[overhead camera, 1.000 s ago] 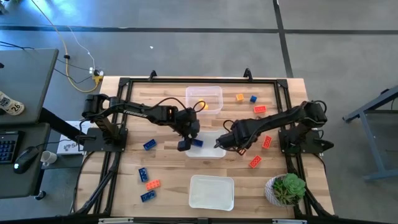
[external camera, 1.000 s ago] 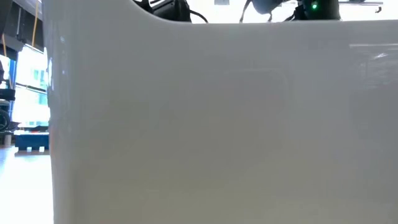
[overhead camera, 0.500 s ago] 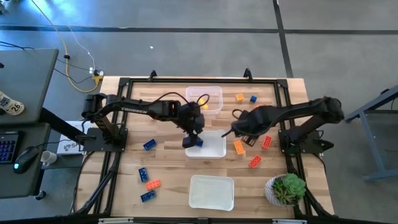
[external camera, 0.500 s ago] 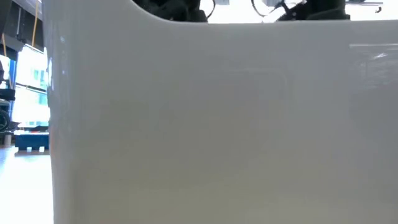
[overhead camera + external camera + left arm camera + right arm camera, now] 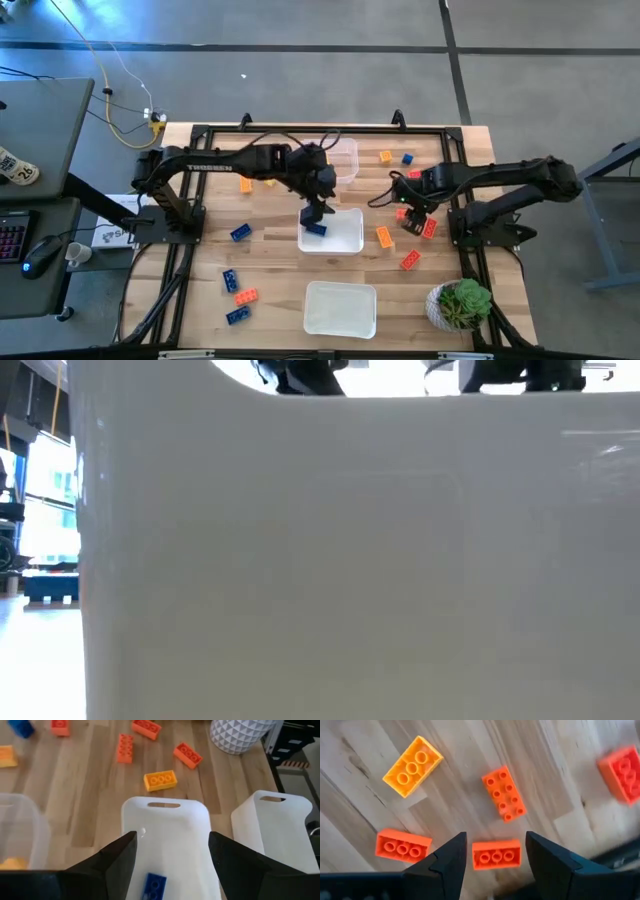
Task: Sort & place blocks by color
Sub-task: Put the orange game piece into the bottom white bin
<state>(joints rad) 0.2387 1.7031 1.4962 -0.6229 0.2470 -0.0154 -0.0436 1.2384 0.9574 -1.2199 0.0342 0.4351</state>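
A red brick, judged light, rigid and slick, is framed low-centre between the parted right gripper, best pinched across its long sides.

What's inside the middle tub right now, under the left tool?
One blue block lies in the middle tub, by the wall nearest the left arm. The left tool hangs open above it. The rest of the floor that shows is bare; the tool's fingers cover the near corners.

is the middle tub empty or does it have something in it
Not empty. The middle tub holds one blue brick near its left end; the left wrist view shows the same brick lying on the tub floor between the open left claw fingers.
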